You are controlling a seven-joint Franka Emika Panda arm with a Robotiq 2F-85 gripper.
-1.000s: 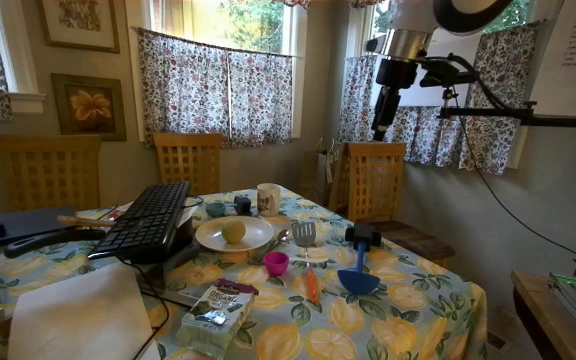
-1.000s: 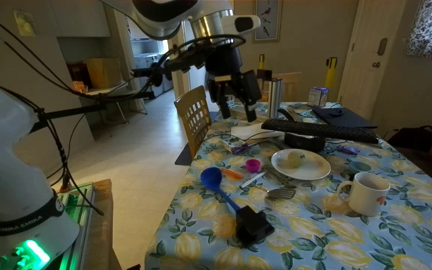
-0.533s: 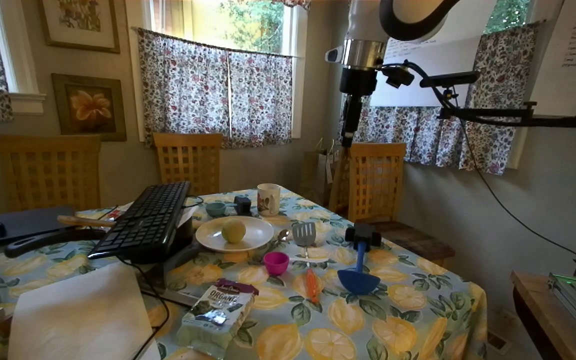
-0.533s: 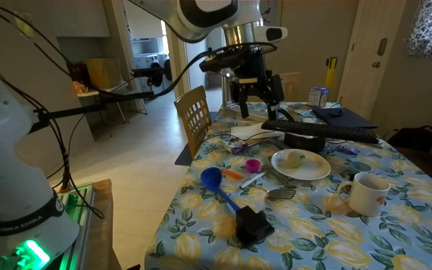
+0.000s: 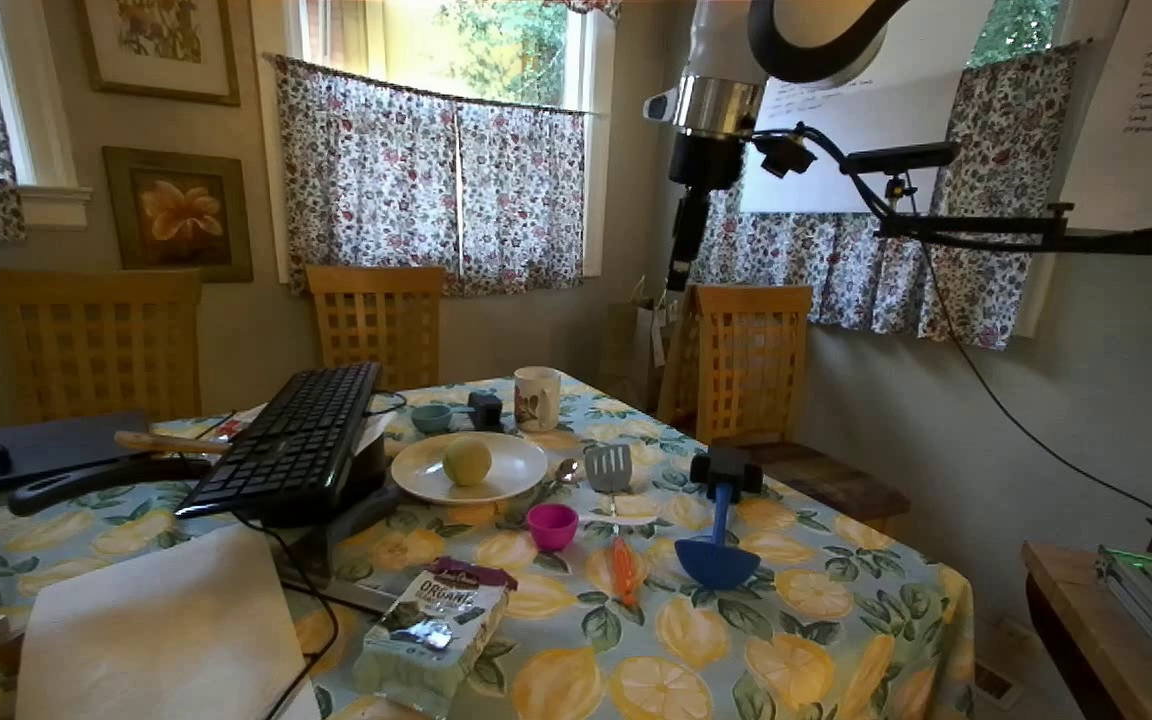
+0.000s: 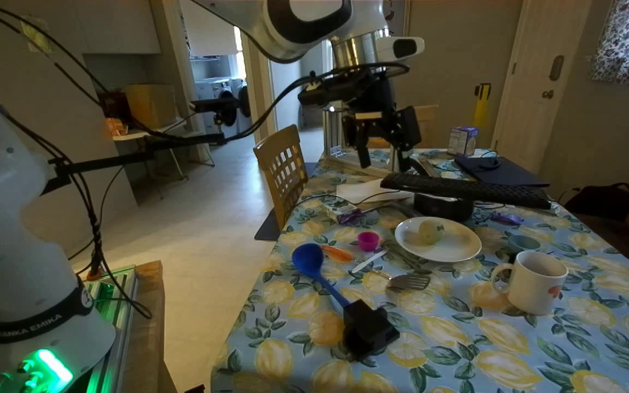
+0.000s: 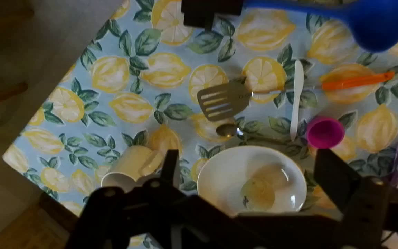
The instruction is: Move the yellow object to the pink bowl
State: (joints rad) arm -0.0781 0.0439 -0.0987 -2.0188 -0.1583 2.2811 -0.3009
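The pale-yellow round object (image 5: pixel 467 462) sits on a white plate (image 5: pixel 521 468). Both also show in an exterior view, the yellow object (image 6: pixel 431 231) on the plate (image 6: pixel 462 245). The pink bowl (image 5: pixel 552 527) stands upright on the table beside the plate and looks empty; it also shows in an exterior view (image 6: pixel 368 240). My gripper (image 6: pixel 384 165) is open and empty, high above the table. In the wrist view the yellow object (image 7: pixel 258 193) on the plate (image 7: pixel 219 173) appears between my spread fingers (image 7: pixel 247 155); the pink bowl (image 7: pixel 325 132) appears near the right fingertip.
A slotted spatula (image 7: pixel 225 100), a white knife (image 7: pixel 297 98) and a spoon (image 7: pixel 227 130) lie near the plate. A mug (image 6: pixel 533 281), a blue ladle (image 6: pixel 309 261), a tilted keyboard (image 6: pixel 462 190) and a snack bag (image 5: pixel 441 630) are also on the table.
The arm has swung left and slightly down in an exterior view, mostly in the first half second, and only a little since. The gripper stays open. The objects on the table have not moved.
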